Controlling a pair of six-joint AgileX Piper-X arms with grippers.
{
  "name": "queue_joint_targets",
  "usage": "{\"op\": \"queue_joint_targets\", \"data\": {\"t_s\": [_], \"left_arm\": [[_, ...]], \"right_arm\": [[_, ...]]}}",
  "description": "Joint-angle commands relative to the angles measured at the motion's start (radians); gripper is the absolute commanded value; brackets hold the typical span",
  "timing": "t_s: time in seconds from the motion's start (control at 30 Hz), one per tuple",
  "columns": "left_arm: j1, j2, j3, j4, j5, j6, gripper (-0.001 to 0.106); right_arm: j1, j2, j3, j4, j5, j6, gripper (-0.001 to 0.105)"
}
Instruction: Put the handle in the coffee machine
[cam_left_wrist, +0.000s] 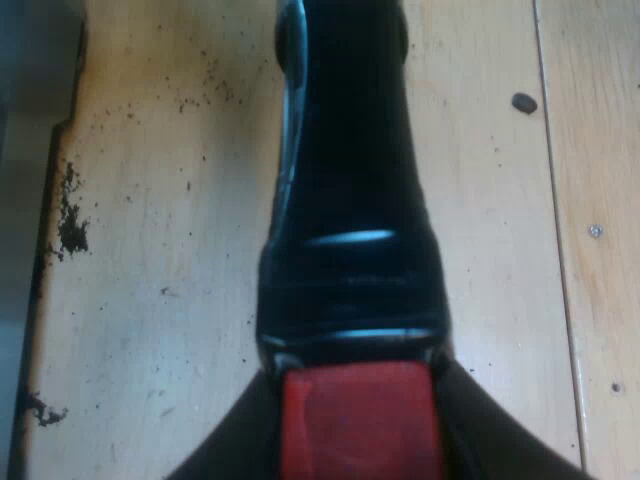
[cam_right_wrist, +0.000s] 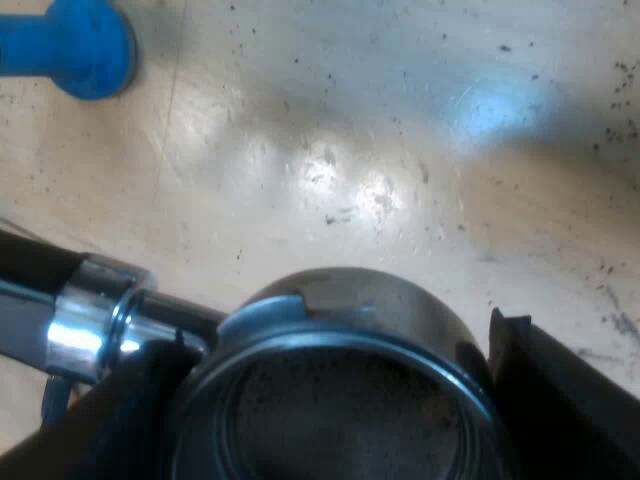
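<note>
Holder (cam_right_wrist: 330, 300) is gripped at both ends over the wooden desk (cam_right_wrist: 400, 150). My left end effector (cam_left_wrist: 358, 385) is pinching the red end (cam_left_wrist: 360, 430) of the dark handle (cam_left_wrist: 350, 180), with a black finger on each side of it. The handle runs away from the camera over the boards. My right end effector (cam_right_wrist: 330, 350) has its fingers (cam_right_wrist: 545, 390) set on either side of the metal basket, up against its rim, so I read it as clamped on the holder. A chrome collar (cam_right_wrist: 90, 320) joins basket and handle just beside one finger.

Around it, a blue tamper (cam_right_wrist: 70, 45) rests on the desk, well apart from the basket. Under the handle the desk is dusted with loose coffee grounds (cam_left_wrist: 72, 225), thickest near a dark grey edge (cam_left_wrist: 30, 100) that I cannot identify. One dark bean-like speck (cam_left_wrist: 523, 102) and a small screw head (cam_left_wrist: 595, 231) sit on the boards apart from the handle.

Inside the basket I see a dull brownish fill (cam_right_wrist: 330, 420) that looks like ground coffee, lying below the rim.
</note>
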Motion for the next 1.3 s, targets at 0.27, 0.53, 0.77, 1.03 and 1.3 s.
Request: {"op": "queue_joint_targets", "data": {"t_s": [0.27, 0.53, 0.77, 1.03, 1.3], "left_arm": [[0.03, -0.008, -0.003, -0.048, 0.105, 0.009, 0.0], [0.203, -0.04, -0.003, -0.037, 0.144, 0.027, 0.0], [0.343, -0.041, -0.003, 0.046, 0.198, 0.023, 0.0], [0.517, -0.041, -0.003, 0.081, 0.201, 0.076, 0.0], [0.609, -0.026, -0.003, 0.081, 0.202, 0.155, 0.0]], "right_arm": [[-0.001, -0.007, -0.162, 0.018, 0.226, -0.032, 0.081], [0.091, -0.029, -0.223, 0.072, 0.423, -0.034, 0.081], [0.278, -0.029, -0.218, 0.042, 0.681, 0.048, 0.08], [0.458, -0.029, -0.103, -0.144, 0.934, 0.094, 0.08], [0.556, -0.026, 0.09, -0.474, 1.152, 0.087, 0.08]]}}
